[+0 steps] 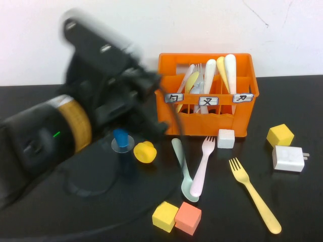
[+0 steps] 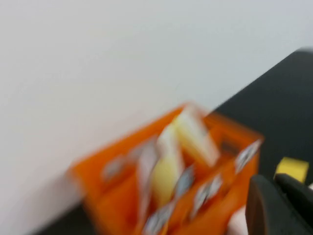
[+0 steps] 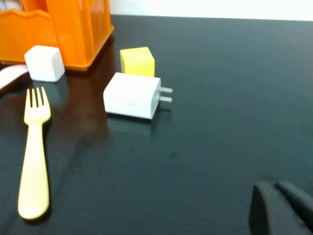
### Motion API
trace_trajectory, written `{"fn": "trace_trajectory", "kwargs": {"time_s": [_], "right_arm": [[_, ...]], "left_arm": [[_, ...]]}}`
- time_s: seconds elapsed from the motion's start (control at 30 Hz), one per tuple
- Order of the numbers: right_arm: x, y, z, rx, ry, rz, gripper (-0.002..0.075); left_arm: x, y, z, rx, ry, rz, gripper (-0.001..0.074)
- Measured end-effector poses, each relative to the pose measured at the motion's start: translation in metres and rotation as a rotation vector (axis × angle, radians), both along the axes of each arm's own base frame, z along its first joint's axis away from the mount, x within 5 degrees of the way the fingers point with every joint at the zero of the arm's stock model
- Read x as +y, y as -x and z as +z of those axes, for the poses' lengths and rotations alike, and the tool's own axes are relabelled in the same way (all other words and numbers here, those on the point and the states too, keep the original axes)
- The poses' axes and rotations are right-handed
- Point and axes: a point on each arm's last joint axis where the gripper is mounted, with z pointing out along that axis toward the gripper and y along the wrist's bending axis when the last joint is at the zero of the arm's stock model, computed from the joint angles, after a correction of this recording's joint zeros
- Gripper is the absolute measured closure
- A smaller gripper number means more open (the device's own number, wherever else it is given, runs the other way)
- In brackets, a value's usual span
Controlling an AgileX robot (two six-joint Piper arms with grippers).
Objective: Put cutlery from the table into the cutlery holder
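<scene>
Mostly blurred, left gripper (image 1: 146,83) beside orange cutlery holder (image 1: 212,118), finger state unclear, right gripper (image 3: 281,210) cropped, grip unclear, 3 labels.

Place: we're looking at a lab-type test bench, prob. robotics.
Surface: glossy black table (image 1: 303,212) sitting vs. plain white wall (image 1: 202,25).
Props: we're seeing toy blocks (image 1: 177,217), wall charger (image 1: 289,158), labelled orange crate (image 1: 207,101).
</scene>
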Motion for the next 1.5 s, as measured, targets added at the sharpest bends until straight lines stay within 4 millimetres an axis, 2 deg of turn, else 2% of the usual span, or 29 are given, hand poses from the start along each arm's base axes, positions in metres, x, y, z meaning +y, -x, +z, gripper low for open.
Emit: {"fn": "trace_trajectory", "kwargs": {"time_s": [0.27,0.43,0.57,0.7,0.87,1.07,1.37,1.5], "right_arm": [[0.000,0.000,0.000,0.000,0.000,0.000,0.0729],[0.000,0.000,0.000,0.000,-0.001,0.000,0.0729],[0.000,0.000,0.000,0.000,-0.001,0.000,0.0729],[0.000,0.000,0.000,0.000,-0.001,0.000,0.0729],[0.000,0.000,0.000,0.000,-0.001,0.000,0.0729],[0.000,0.000,0.000,0.000,-0.001,0.000,0.0729],[0.000,0.000,0.000,0.000,-0.001,0.000,0.0729],[0.000,0.000,0.000,0.000,-0.001,0.000,0.0729]], "left_arm": [[0.054,0.054,-0.020,0.063,0.034,0.127,0.0735],[0.081,0.080,-0.037,0.181,0.121,0.224,0.0735],[0.101,0.096,-0.049,0.200,0.137,0.270,0.0735],[0.117,0.106,-0.063,0.151,0.201,0.313,0.0735],[0.139,0.118,-0.086,-0.007,0.272,0.413,0.0735],[0.157,0.137,-0.120,-0.037,0.342,0.571,0.0735],[0.168,0.156,-0.152,-0.098,0.279,0.699,0.0735],[0.168,0.158,-0.161,-0.016,0.255,0.711,0.0735]]}}
